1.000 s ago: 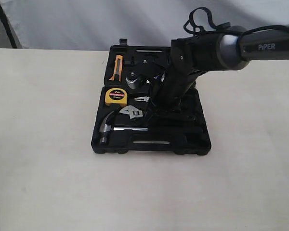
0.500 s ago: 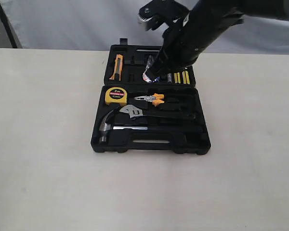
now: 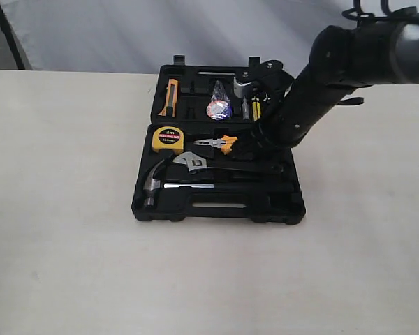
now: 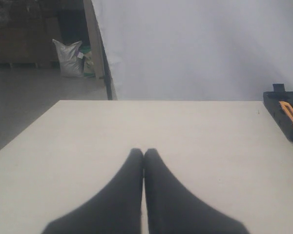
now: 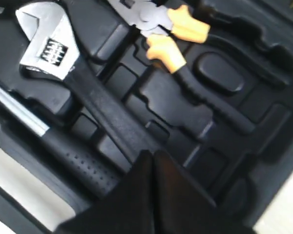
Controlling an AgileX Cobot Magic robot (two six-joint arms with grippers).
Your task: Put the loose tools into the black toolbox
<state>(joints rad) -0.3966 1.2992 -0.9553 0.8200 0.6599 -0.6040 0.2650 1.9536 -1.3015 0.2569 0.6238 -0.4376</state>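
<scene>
Both jaws pinched empty, we note: left gripper (image 4: 143, 152), right gripper (image 5: 150, 155). The wrench (image 5: 88, 92) looks heavy, rigid, slick; we'd grip its black handle.

There is one toolbox (image 3: 293, 206) of two halves, with two tabs (image 3: 178, 61) on its far edge. It holds one hammer (image 3: 153, 185), one wrench (image 3: 193, 162), one tape roll (image 3: 218, 109), one tape measure (image 3: 169, 139), one pair of pliers (image 3: 220, 143) and one orange knife (image 3: 170, 96). The yellow-handled drivers (image 3: 255, 109) are partly hidden by the arm (image 3: 335, 70) and cannot be counted.
</scene>
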